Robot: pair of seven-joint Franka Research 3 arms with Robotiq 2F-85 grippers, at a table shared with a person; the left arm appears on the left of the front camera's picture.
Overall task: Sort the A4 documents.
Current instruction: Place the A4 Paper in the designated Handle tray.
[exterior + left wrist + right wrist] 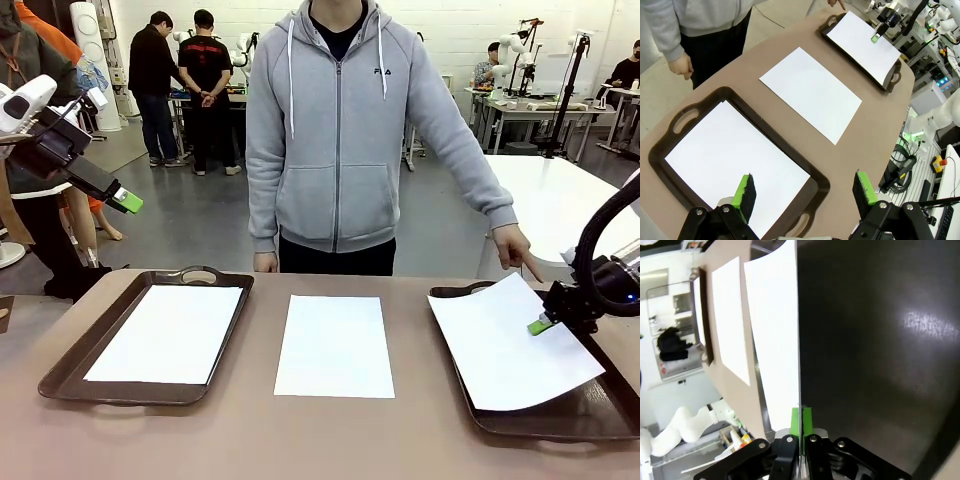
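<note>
Brown table [250,440], busy workshop behind. Left A4 document [170,333] flat in left tray [70,375]. Middle A4 document [335,345] on bare table between trays. Right hand [541,324] pinched on right A4 document [505,345], sheet curling above right tray [560,425]. Left hand [805,186] spread wide, empty, above left tray. Person's finger [527,268] points toward right tray.

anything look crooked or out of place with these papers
The right sheet is askew: pinched by the right gripper, it lies rotated in the right tray with its gripped side lifted off the tray floor. The middle sheet lies on the bare table, in no tray. The left sheet sits flat in the left tray.
</note>
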